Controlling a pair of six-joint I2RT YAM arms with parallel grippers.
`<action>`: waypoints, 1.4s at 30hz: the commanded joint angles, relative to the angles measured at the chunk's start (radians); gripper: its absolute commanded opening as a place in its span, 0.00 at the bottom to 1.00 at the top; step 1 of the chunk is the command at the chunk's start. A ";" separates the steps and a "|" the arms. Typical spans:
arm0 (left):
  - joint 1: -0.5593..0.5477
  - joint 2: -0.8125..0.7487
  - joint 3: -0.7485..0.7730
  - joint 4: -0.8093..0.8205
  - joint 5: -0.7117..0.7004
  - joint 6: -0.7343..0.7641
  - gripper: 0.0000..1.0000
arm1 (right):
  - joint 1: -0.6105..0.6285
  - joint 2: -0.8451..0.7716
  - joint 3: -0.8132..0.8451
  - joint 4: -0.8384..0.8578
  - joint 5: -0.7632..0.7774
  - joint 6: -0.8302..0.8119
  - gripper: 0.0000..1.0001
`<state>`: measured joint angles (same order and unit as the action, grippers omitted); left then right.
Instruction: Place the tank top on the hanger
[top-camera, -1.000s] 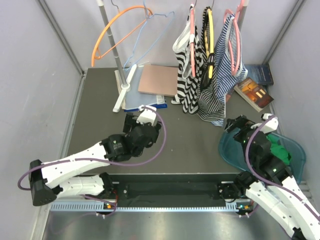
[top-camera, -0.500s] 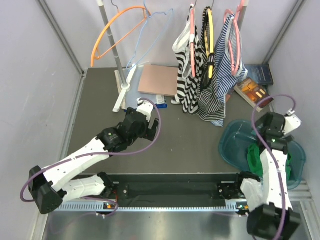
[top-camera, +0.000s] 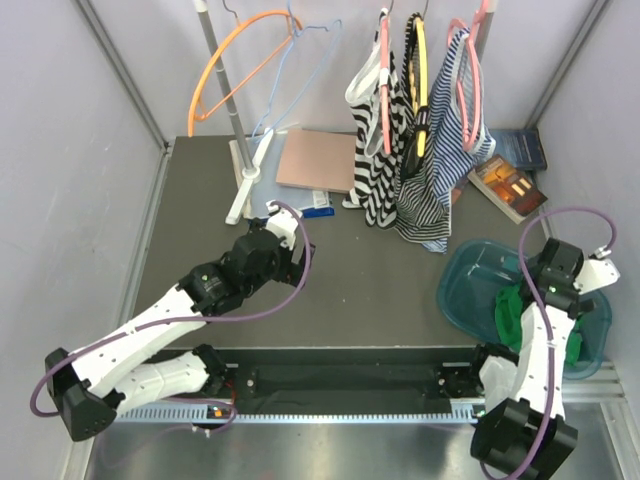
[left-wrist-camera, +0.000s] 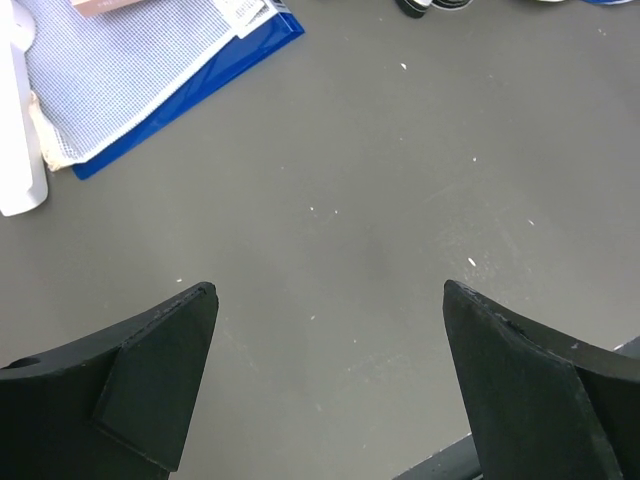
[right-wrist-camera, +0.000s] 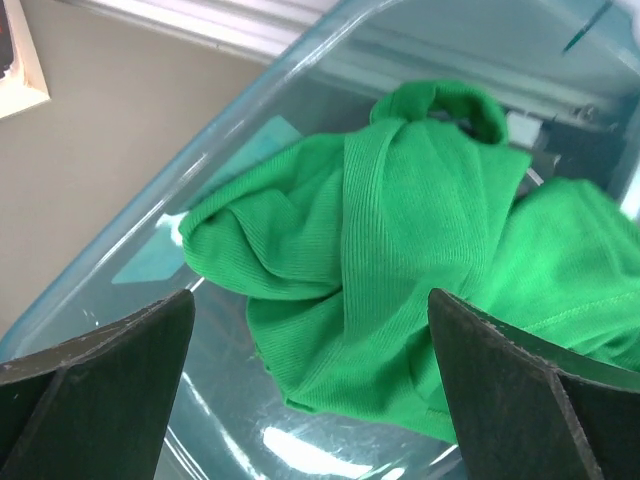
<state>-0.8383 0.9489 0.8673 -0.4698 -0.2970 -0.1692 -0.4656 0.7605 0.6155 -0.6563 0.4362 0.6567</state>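
Orange wire marks the larger hanger (top-camera: 213, 58) at 11 o'clock over the dark tabletop (top-camera: 380, 270). Just to its right the thin light-blue hanger (top-camera: 272, 92) hangs bare from the same rack.

The left claw (left-wrist-camera: 328, 300) hovers left of centre with its jaws spread wide and nothing between them, only bare tabletop below. A blue-edged mesh pouch (left-wrist-camera: 130, 70) lies at its 11 o'clock.

At 12 to 1 o'clock a black-and-white striped top (top-camera: 375, 150) and a blue-and-white striped top (top-camera: 440, 170) hang side by side.

At 4 o'clock sits a translucent teal tub (top-camera: 460, 290). The bright-green tank top (right-wrist-camera: 380, 250) lies crumpled inside it, well apart from the light-blue hanger. The right claw (right-wrist-camera: 310, 300) hangs directly over the fabric, jaws wide apart and gripping nothing. Whether its fingers touch the cloth cannot be told.
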 joint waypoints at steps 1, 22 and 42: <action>0.005 -0.016 -0.005 0.034 0.027 0.010 0.99 | -0.010 0.010 -0.040 0.033 -0.080 0.067 0.99; 0.005 -0.104 -0.045 0.046 -0.089 0.016 0.99 | -0.011 -0.199 0.265 0.115 -0.333 0.116 0.00; 0.007 -0.125 -0.063 0.063 -0.254 0.025 0.99 | 0.015 -0.233 0.510 0.547 -1.173 0.115 0.00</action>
<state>-0.8383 0.8276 0.8066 -0.4580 -0.4969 -0.1543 -0.4583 0.4679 1.0878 -0.3000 -0.4953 0.7200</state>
